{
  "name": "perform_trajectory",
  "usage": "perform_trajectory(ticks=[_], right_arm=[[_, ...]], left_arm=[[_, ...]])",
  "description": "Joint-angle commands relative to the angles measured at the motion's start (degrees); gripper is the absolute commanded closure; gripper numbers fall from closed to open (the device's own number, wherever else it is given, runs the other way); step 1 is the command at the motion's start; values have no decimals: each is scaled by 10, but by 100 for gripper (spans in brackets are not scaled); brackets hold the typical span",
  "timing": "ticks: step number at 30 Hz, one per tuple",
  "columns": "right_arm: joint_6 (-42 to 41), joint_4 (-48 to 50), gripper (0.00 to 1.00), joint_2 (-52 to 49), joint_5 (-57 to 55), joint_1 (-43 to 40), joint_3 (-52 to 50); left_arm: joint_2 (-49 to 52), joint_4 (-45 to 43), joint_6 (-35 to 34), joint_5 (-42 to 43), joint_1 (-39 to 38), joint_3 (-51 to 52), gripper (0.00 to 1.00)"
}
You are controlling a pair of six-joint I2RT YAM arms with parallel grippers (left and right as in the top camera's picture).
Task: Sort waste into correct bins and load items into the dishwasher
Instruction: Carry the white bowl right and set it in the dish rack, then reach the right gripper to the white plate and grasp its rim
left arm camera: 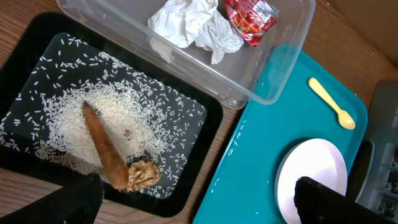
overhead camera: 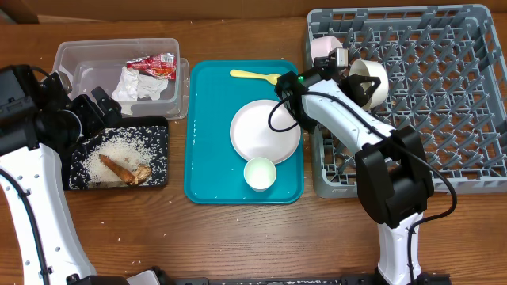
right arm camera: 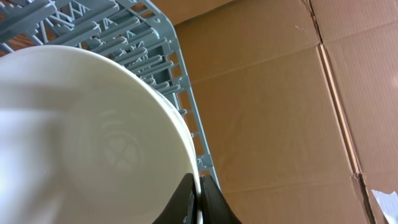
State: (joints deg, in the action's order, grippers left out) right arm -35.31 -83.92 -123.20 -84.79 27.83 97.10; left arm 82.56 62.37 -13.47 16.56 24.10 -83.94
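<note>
My right gripper (overhead camera: 358, 81) is shut on the rim of a white bowl (overhead camera: 372, 79) and holds it tilted over the left part of the grey dish rack (overhead camera: 444, 103). In the right wrist view the fingers (right arm camera: 198, 202) pinch the bowl's rim (right arm camera: 93, 137). A pink dish (overhead camera: 323, 46) stands on edge in the rack's far-left corner. My left gripper (overhead camera: 109, 111) is open and empty above the black tray (overhead camera: 158, 131), which holds rice (left arm camera: 93, 118) and brown scraps (left arm camera: 115, 165). The clear tub (overhead camera: 71, 59) holds the napkin (left arm camera: 193, 25) and red wrapper (left arm camera: 252, 18).
The teal tray (overhead camera: 206, 150) between the bins and the rack carries a white plate (overhead camera: 265, 131), a small white cup (overhead camera: 260, 174) and a yellow spoon (overhead camera: 253, 76). A few rice grains lie on the teal tray (left arm camera: 261, 143). Cardboard lies beyond the rack (right arm camera: 280, 93).
</note>
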Motion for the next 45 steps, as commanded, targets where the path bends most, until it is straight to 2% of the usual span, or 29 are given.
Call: perform_trajectory(ticks=[1, 7, 10, 13, 14, 15, 18, 25, 29, 33, 37, 43, 45], right_arm=[[11, 1, 96, -3, 63, 20, -11], [10, 1, 95, -3, 104, 70, -11], [10, 3, 86, -3, 104, 91, -11], [11, 3, 68, -3, 104, 113, -11], [11, 2, 57, -3, 104, 118, -11], [11, -7, 35, -3, 106, 135, -7], [10, -14, 24, -3, 116, 156, 7], [9, -26, 21, -2, 222, 170, 125], [11, -55, 19, -2, 365, 168, 240], [13, -69, 14, -2, 557, 165, 322], [56, -69, 14, -3, 737, 162, 331], [76, -54, 15, -3, 772, 158, 315], [123, -18, 16, -3, 824, 146, 308]], left_arm=[[-4, 0, 7, 6, -2, -6, 0], [-4, 0, 7, 6, -2, -7, 0], [-4, 0, 7, 6, -2, -6, 0], [-4, 0, 7, 6, -2, -7, 0], [-4, 0, 7, 6, -2, -7, 0], [-4, 0, 7, 6, -2, -7, 0], [-4, 0, 7, 6, -2, -6, 0], [-4, 0, 7, 6, -2, -6, 0], [-4, 0, 7, 6, -2, -6, 0], [-4, 0, 7, 6, -2, -6, 0], [-4, 0, 7, 6, -2, -6, 0], [-4, 0, 7, 6, -2, -6, 0], [-4, 0, 7, 6, -2, -7, 0]])
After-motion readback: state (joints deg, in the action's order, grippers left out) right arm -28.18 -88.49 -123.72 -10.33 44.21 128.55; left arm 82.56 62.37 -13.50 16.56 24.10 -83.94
